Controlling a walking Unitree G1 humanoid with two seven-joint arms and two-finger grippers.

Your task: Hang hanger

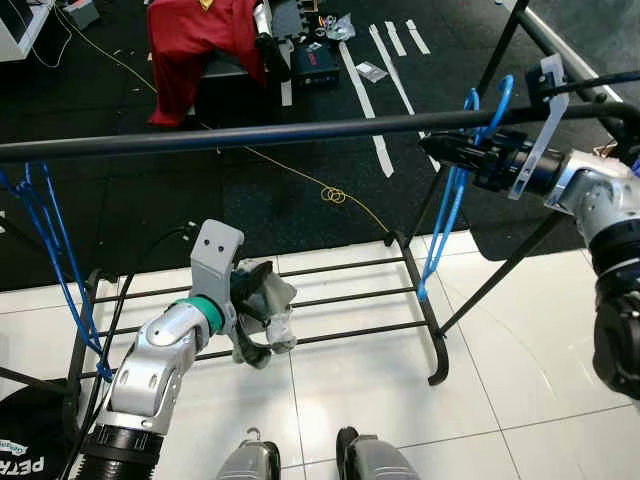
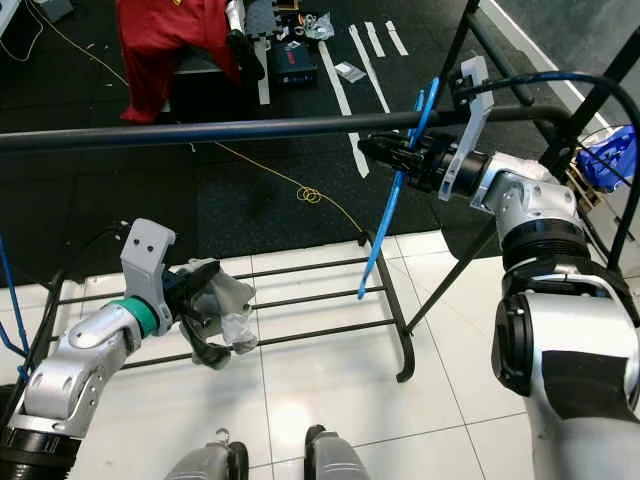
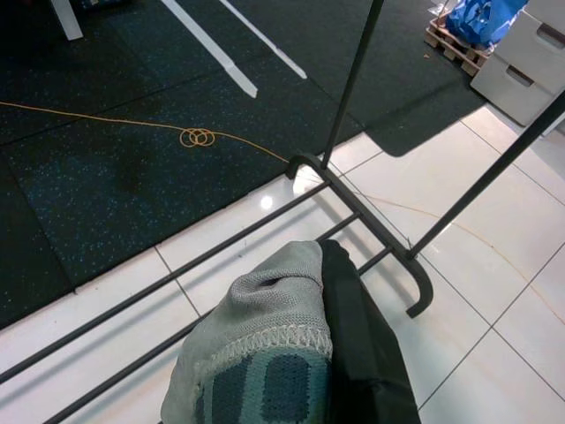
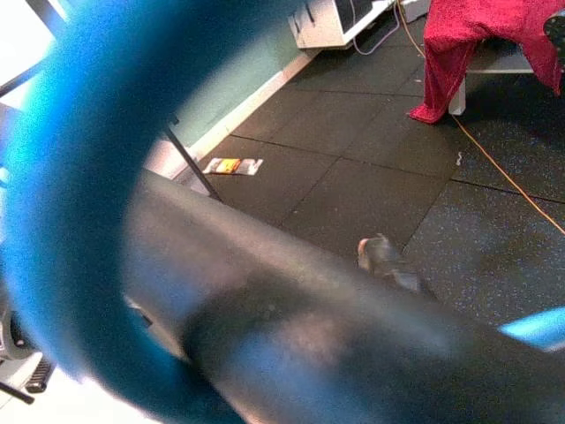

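A blue hanger [image 1: 449,215] is held up at the right end of the black rail [image 1: 250,134]. Its hook [image 4: 62,221] is in front of and above the rail, not yet around it. My right gripper [image 1: 440,150] is at rail height, shut on the hanger's neck just under the hook. The hanger's body slants down toward the rack's base. My left gripper [image 1: 262,318] is low over the rack's bottom bars, far from the rail. It is shut on a crumpled grey cloth [image 3: 265,344].
More blue hangers [image 1: 40,230] hang at the rail's left end. The rack's bottom bars [image 1: 330,295] and slanted legs [image 1: 500,275] stand over white tiles. A red cloth [image 1: 195,40] is draped over something and a yellow cable [image 1: 335,195] lies on the black mat beyond. My feet [image 1: 250,462] are near the rack.
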